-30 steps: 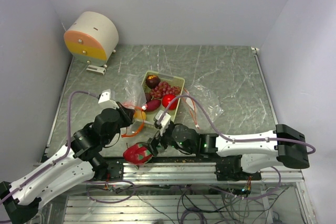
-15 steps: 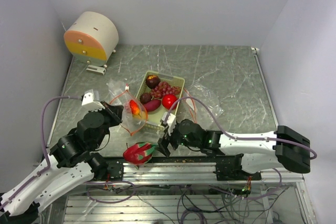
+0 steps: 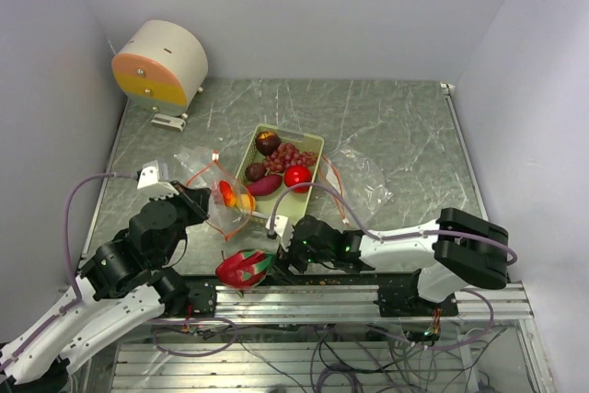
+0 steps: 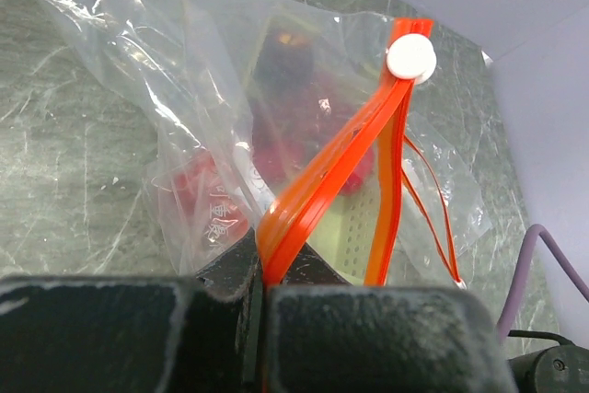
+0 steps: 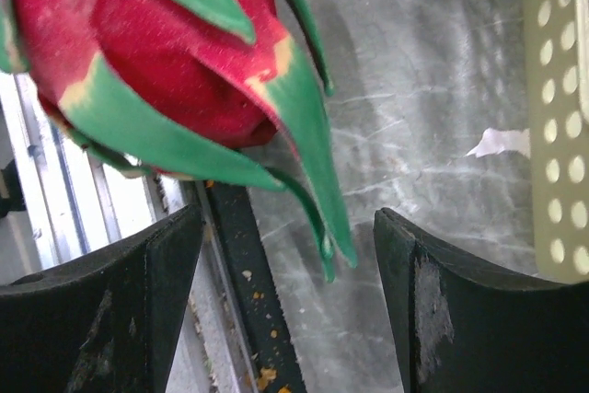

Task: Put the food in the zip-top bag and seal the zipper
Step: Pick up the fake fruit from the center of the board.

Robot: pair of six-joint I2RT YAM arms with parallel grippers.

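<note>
My left gripper point(image 3: 195, 198) is shut on the orange zipper edge point(image 4: 313, 181) of the clear zip-top bag point(image 3: 210, 192), holding it up left of the tray. An orange and a red fruit point(image 3: 226, 194) show inside the bag. The dragon fruit point(image 3: 242, 267), pink-red with green tips, lies at the table's near edge. My right gripper point(image 3: 274, 251) is open just right of it. In the right wrist view the dragon fruit point(image 5: 156, 52) hangs its green tips between my right gripper's point(image 5: 287, 264) spread fingers. Apple point(image 3: 296, 177), grapes point(image 3: 290, 156), sweet potato point(image 3: 267, 184) and dark fruits point(image 3: 268, 143) sit in the tray.
The pale green perforated tray point(image 3: 317, 141) stands mid-table, its wall point(image 5: 557, 135) close to my right gripper. A second clear bag point(image 3: 361, 177) lies right of it. A white, pink and orange drum point(image 3: 161, 62) stands at the back left. The metal rail point(image 3: 368, 287) runs along the near edge.
My left gripper has carried the bag leftward, away from the tray. My right gripper has dropped toward the near edge beside the dragon fruit, and its jaws have narrowed somewhat.
</note>
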